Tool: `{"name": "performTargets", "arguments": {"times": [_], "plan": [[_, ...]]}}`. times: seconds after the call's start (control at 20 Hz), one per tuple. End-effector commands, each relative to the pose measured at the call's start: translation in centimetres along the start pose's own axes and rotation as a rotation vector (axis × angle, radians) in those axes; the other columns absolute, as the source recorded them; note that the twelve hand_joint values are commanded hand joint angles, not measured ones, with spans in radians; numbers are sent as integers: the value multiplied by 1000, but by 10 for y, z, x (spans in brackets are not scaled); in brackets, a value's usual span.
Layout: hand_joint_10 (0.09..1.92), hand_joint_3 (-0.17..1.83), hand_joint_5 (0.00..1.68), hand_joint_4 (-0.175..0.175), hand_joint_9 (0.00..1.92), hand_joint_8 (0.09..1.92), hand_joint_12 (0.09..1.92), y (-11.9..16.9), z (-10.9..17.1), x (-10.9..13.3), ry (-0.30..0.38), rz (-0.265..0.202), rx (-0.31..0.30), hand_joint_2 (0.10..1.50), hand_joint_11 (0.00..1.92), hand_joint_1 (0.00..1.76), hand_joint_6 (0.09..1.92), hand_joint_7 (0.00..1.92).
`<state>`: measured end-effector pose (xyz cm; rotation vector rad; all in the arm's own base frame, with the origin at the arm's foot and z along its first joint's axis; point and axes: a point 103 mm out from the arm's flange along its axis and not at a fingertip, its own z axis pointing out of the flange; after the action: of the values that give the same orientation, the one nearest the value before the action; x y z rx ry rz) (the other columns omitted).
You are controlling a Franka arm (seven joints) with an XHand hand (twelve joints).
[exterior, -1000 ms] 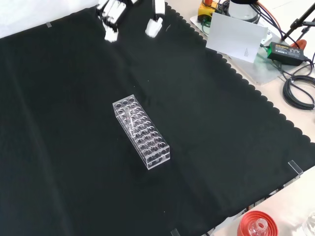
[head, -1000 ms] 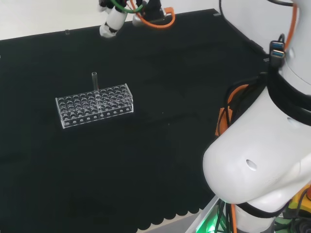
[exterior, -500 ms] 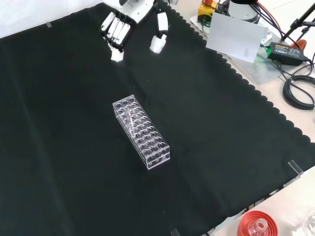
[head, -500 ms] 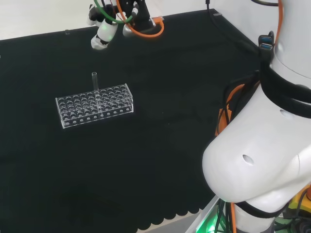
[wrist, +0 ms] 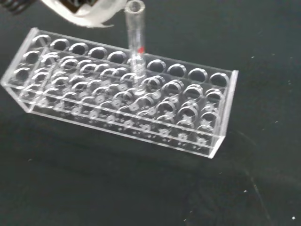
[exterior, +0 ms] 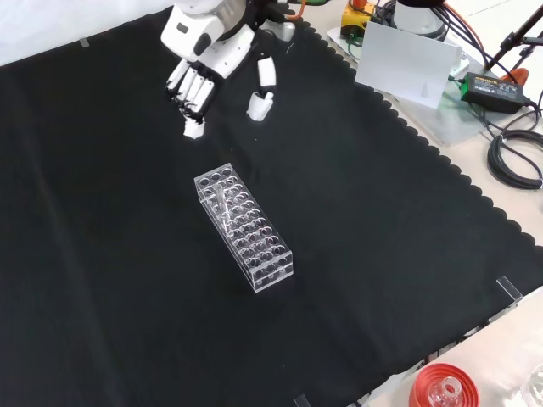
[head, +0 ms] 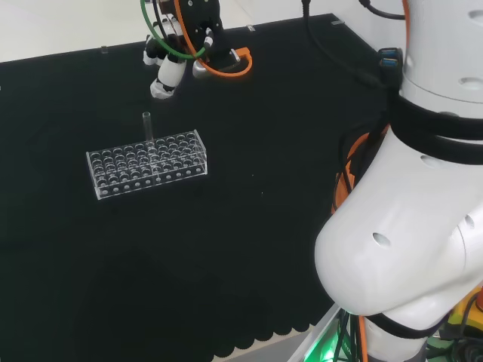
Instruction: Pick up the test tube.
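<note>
black cloth (exterior: 382, 254) over pale bench (exterior: 509, 246)

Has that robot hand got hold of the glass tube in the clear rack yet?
Apart. In the front view the hand hangs with open fingers beyond the rack's far end, black cloth showing between them; the test tube stands alone in the rack.

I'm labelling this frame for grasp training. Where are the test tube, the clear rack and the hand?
test tube (wrist: 135, 33), wrist view, on its upper wall below the rim.
clear rack (head: 148, 178), head view, on its front wall.
hand (exterior: 197, 75), front view, on its straight fingers.
</note>
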<state>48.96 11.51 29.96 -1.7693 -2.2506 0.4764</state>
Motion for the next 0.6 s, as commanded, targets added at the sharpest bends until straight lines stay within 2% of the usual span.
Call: {"name": "performTargets", "arguments": {"times": [0.05, 0.3, 0.6], "plan": [[1000, 585, 289, -74, 304, 886, 1585, 8, 11, -6, -1, -1, 12, 682, 33, 851, 302, 321], [985, 593, 311, -82, 376, 890, 1557, 13, 34, 0, -1, -23, 62, 682, 144, 861, 308, 357], [983, 597, 323, -84, 407, 893, 1551, 25, 52, 8, -3, -49, 101, 684, 169, 874, 313, 387]]}}
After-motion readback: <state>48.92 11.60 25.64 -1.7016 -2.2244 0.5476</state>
